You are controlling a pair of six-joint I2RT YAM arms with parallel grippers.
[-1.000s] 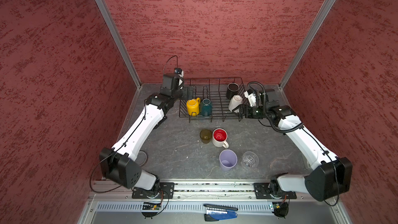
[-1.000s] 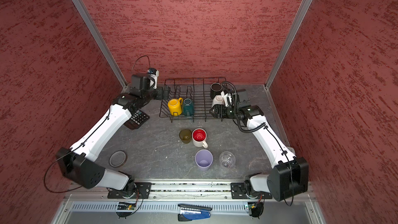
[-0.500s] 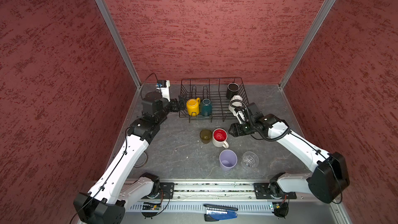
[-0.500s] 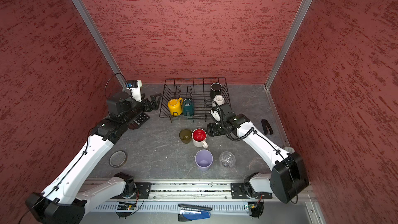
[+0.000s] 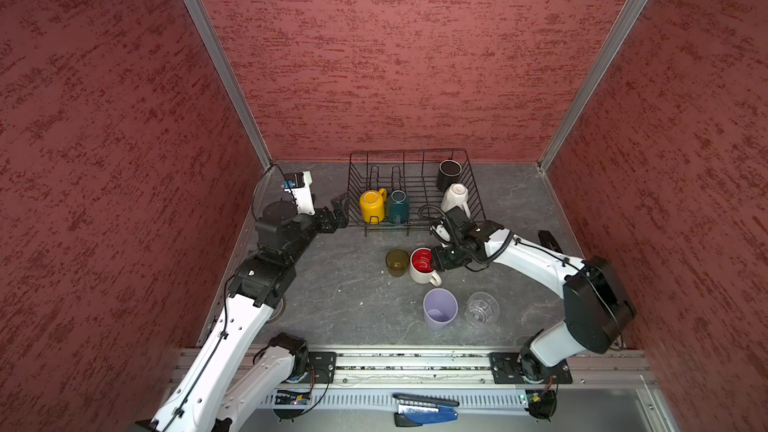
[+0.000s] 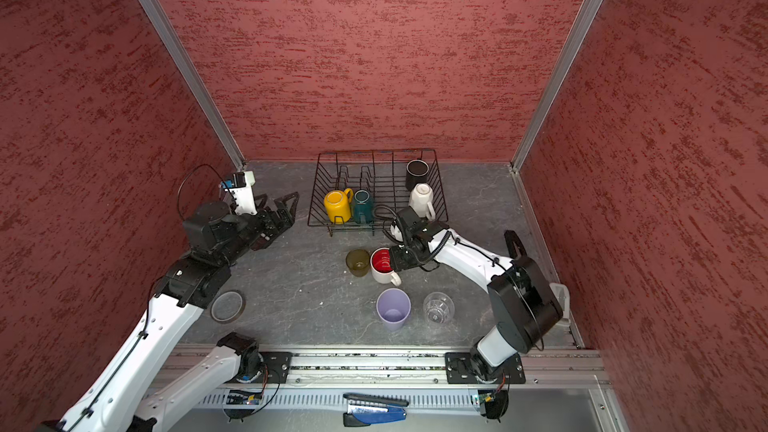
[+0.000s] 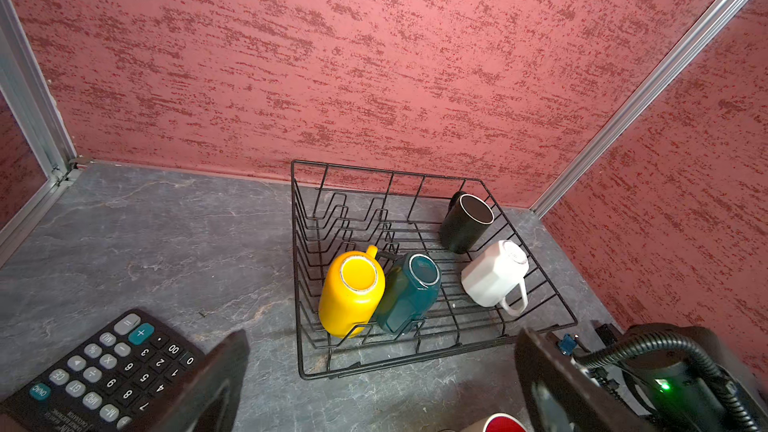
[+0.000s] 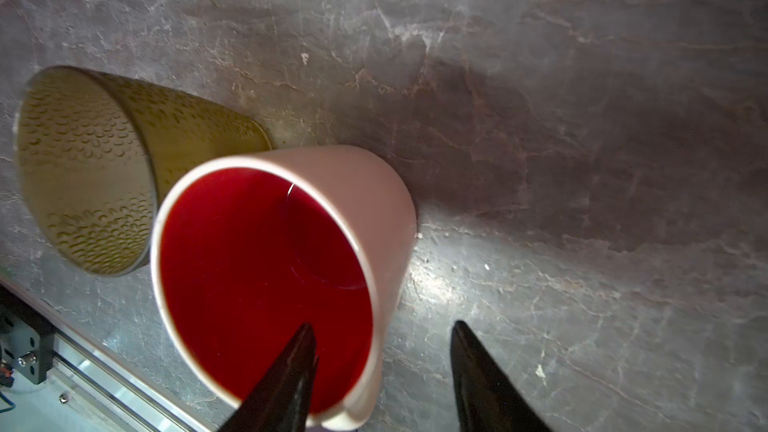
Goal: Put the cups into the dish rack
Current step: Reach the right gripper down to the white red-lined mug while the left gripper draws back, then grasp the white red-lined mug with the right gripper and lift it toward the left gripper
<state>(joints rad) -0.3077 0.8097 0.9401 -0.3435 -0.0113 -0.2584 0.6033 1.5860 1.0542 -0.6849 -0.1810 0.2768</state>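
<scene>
Dish rack (image 5: pixel 411 168), counter (image 5: pixel 353 292) rear: holds yellow mug (image 5: pixel 372 205), teal mug (image 5: pixel 397 206), white mug (image 5: pixel 455 197), black mug (image 5: pixel 448 174). Counter front: olive tumbler (image 5: pixel 397 261), lavender tumbler (image 5: pixel 439 314), clear tumbler (image 5: pixel 482 309), red-lined mug (image 5: pixel 422 265). R tool (image 8: pixel 382 326) unclenched, astride red-lined mug rim, 1 finger (image 8: pixel 291 367) inside; L tool (image 7: pixel 382 338) released wide, empty, beside rack.

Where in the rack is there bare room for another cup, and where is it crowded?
Free: the rack at back left, behind the yellow mug and teal mug, though divider loops stand there; also the strip between teal mug and white mug. Crowded: the right side, where black mug and white mug sit close.
</scene>
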